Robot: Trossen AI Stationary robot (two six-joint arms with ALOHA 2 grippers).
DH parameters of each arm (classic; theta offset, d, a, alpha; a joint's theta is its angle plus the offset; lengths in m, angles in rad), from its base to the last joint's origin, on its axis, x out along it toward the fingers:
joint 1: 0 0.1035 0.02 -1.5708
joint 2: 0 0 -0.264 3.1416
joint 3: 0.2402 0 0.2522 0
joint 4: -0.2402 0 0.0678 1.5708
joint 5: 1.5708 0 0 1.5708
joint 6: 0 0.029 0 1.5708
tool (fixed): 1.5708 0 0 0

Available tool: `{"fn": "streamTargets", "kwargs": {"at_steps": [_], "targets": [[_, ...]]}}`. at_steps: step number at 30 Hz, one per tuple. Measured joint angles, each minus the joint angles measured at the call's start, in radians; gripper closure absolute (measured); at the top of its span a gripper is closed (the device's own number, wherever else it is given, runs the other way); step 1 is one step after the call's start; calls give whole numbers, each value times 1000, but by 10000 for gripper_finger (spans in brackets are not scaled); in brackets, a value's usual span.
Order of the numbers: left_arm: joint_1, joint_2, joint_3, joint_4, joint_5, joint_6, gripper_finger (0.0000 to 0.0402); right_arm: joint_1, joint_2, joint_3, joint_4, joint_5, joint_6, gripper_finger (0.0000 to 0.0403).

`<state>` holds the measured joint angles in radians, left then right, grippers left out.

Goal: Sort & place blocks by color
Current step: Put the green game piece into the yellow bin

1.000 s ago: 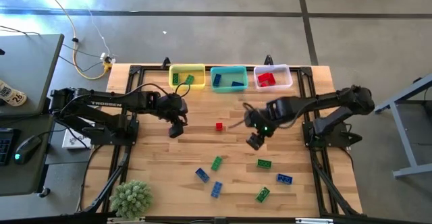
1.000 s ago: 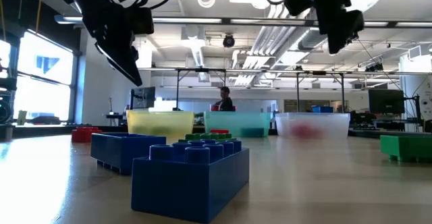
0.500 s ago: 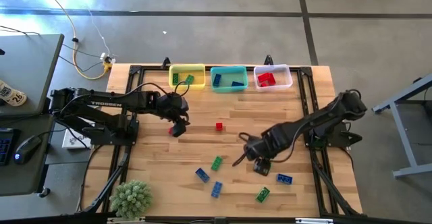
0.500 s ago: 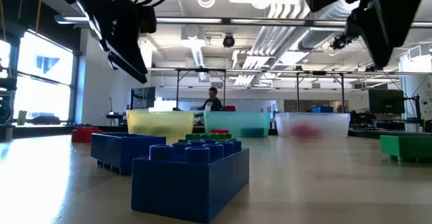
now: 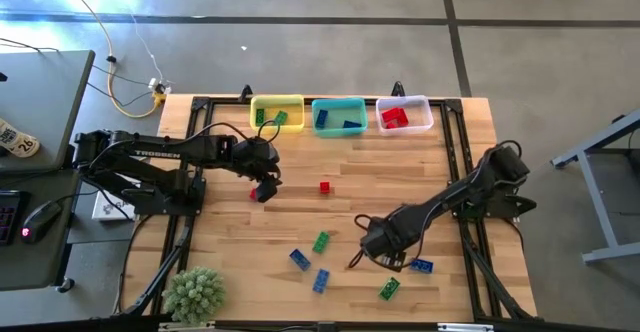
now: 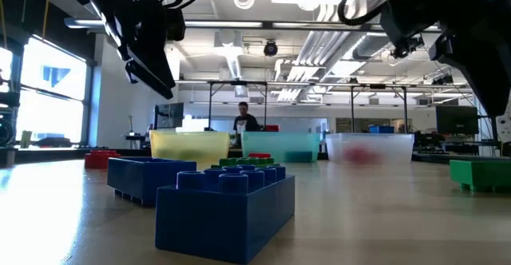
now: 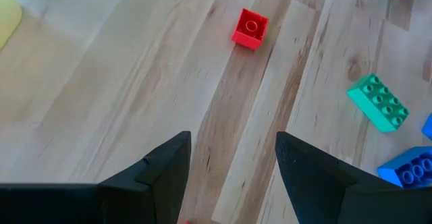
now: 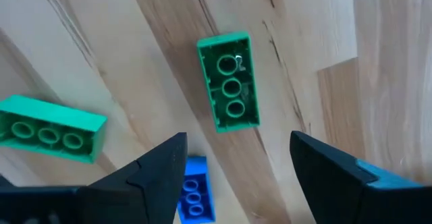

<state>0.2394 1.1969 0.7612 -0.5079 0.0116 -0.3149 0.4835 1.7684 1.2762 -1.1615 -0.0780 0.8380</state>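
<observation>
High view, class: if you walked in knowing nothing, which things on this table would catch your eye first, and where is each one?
Three bins line the table's far edge: a yellow bin, a teal bin and a clear bin with a red block inside. Loose blocks lie scattered on the near half, with a single small red block alone at mid-table. The right tool hangs open low over a green block, while the left tool, also open, waits left of the red block.

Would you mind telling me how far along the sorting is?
Done: green blocks sit in the yellow bin, blue in the teal bin, red in the clear bin. The right gripper, jaws open, hangs over a green block. A red block and other green and blue ones remain loose.
</observation>
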Motion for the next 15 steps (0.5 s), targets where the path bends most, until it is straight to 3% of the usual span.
{"fn": "streamTargets", "kwargs": {"at_steps": [15], "targets": [[0, 0, 0, -1, 0, -15, 195, -6, 106, 0, 18, 1, -113, 153]]}}
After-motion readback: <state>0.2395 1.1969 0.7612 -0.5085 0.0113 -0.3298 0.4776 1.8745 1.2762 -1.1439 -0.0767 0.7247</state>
